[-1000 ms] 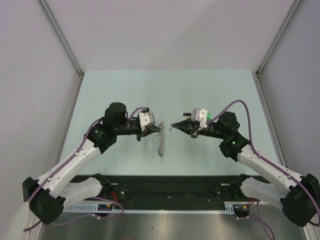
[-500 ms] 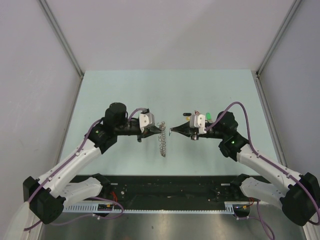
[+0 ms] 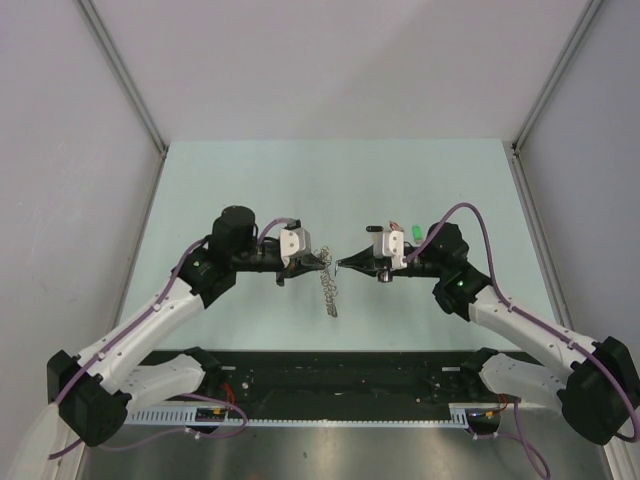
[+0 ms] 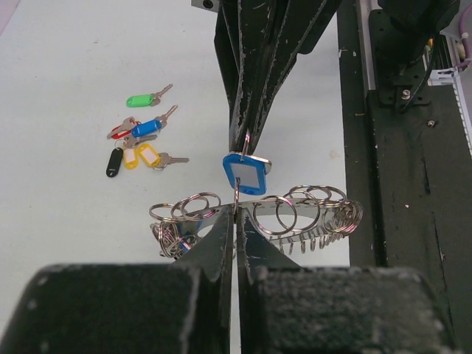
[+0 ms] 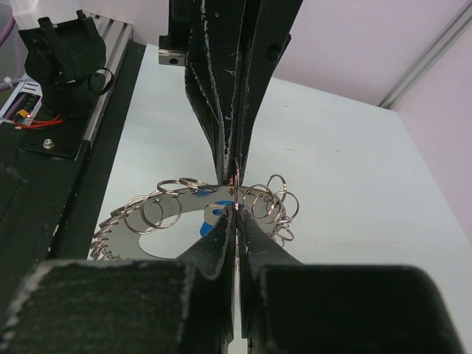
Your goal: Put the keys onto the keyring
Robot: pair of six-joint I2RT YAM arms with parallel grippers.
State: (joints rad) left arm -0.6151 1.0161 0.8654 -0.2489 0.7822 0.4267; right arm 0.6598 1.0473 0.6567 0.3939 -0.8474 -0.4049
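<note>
My left gripper is shut on the keyring, a flat grey metal band hung with many small wire loops, which dangles above the table. My right gripper faces it tip to tip and is shut on a blue key by its small ring. The blue tag hangs right at the keyring's rim. In the right wrist view the keyring curves behind my fingertips, with the blue key partly hidden. The other keys, green, blue, red, black and yellow, lie together on the table.
The pale green table has grey walls at the left, back and right. A black rail with cables runs along the near edge beneath both arms. A green key tag shows beside the right wrist.
Both grippers have moved toward each other until their tips nearly meet. The keyring has shifted slightly right with the left gripper, and the blue key has come up to its rim.
</note>
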